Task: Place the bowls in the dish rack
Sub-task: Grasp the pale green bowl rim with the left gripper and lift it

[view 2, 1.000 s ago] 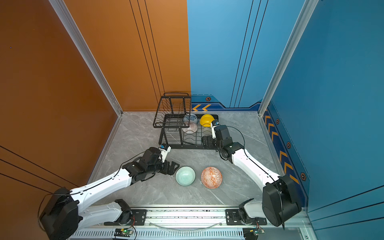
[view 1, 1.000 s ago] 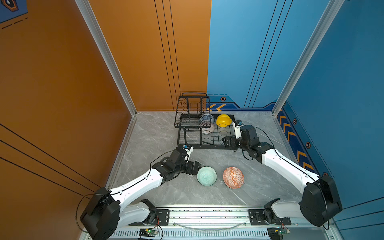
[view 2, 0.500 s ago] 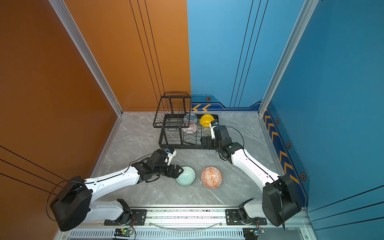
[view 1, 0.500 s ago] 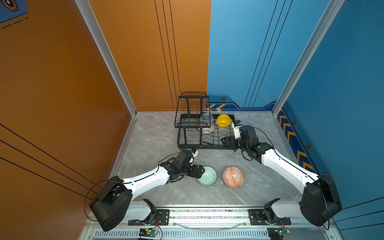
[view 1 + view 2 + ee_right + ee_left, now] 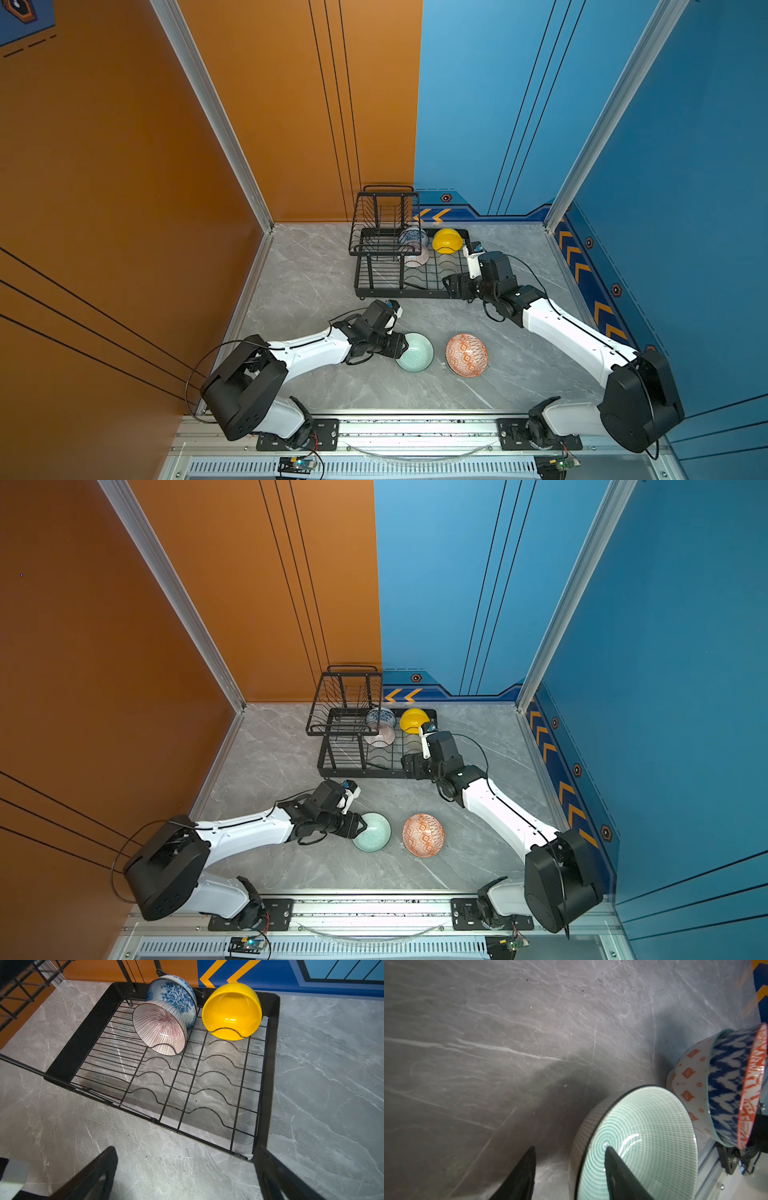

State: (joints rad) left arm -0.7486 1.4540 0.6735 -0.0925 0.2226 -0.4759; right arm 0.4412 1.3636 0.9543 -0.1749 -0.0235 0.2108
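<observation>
mint bowl [image 5: 415, 354] sits upright on table [image 5: 316, 270], apart from dish rack [image 5: 272, 1064]. my l gripper [image 5: 570, 1148] straddles its rim, jaws apart, no pinch yet. i'd close slowly w/ rim centred. r gripper [image 5: 185, 1148] gapes empty.

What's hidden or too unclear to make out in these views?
- Blue floral bowl: right wrist view, partly behind the striped bowl; both top views, behind the upper basket.
- Orange bowl: left wrist view, cut off by the edge.
- Left end effector: both top views, fingertips too small to see.
</observation>
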